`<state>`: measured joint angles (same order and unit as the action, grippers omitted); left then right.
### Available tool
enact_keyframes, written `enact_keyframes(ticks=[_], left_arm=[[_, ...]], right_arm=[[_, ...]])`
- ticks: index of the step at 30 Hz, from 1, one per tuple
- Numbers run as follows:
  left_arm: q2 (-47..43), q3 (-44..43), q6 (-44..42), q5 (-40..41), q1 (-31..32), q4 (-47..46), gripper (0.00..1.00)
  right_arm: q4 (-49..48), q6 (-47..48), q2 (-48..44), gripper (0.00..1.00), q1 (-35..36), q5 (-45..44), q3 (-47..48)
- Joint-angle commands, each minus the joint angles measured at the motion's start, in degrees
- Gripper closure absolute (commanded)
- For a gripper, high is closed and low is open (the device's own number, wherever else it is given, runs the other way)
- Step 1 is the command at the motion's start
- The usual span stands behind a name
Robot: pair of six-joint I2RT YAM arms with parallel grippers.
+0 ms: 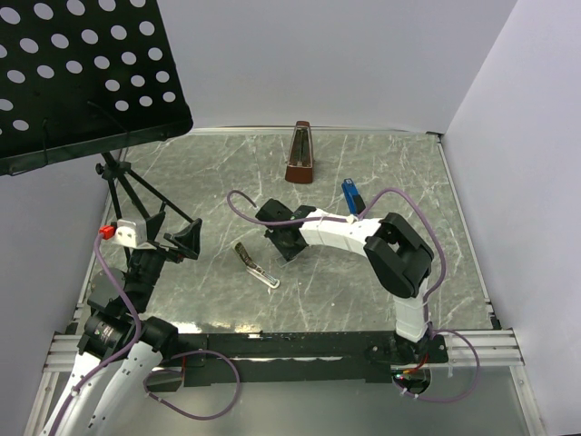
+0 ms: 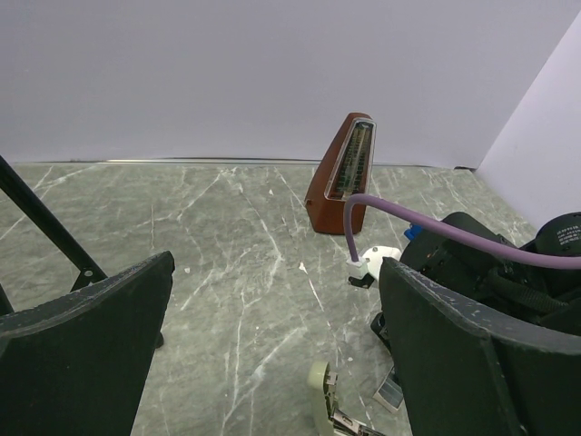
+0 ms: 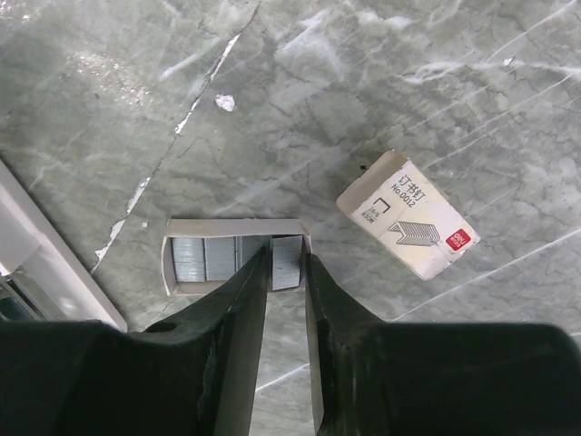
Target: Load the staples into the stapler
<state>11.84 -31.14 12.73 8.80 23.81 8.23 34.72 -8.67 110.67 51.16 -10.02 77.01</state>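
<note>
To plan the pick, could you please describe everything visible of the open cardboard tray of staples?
The small open grey cardboard tray lies flat on the green marbled tabletop, a shallow rectangle with thin raised walls. It is filled with silvery-grey staple strips side by side. The black jaws of the right gripper reach into its right end and are still part open around one strip. The whitish printed box sleeve lies apart to its right.

staples box (image 3: 408,227) printed "订书钉", "No.0012"

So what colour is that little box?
The box is whitish with a red mark; best in right wrist view.
</note>
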Motion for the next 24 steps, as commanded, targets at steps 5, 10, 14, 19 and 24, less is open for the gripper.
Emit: enact_keyframes(ticks=[5, 10, 14, 19, 24], left_arm=[[-0.1, 0.4, -0.5, -1.0, -0.3, -1.3, 0.01], [-0.1, 0.4, -0.5, -1.0, -0.3, -1.3, 0.01], [-0.1, 0.4, -0.5, -1.0, -0.3, -1.3, 0.01], [-0.1, 0.4, -0.5, -1.1, -0.3, -1.3, 0.00], [-0.1, 0.4, -0.4, -0.9, -0.3, -1.3, 0.01]], right_arm=[[0.1, -0.6, 1.8, 0.64, -0.6, -0.7, 1.3], [-0.8, -0.6, 2.4, 0.64, -1.0, 2.2, 1.0], [-2.0, -1.2, 2.3, 0.65, -2.0, 4.2, -0.3], [-2.2, -1.4, 1.6, 0.70, -2.6, 4.1, -1.1], [-0.6, -1.4, -0.3, 0.78, -2.6, 1.6, -0.9]])
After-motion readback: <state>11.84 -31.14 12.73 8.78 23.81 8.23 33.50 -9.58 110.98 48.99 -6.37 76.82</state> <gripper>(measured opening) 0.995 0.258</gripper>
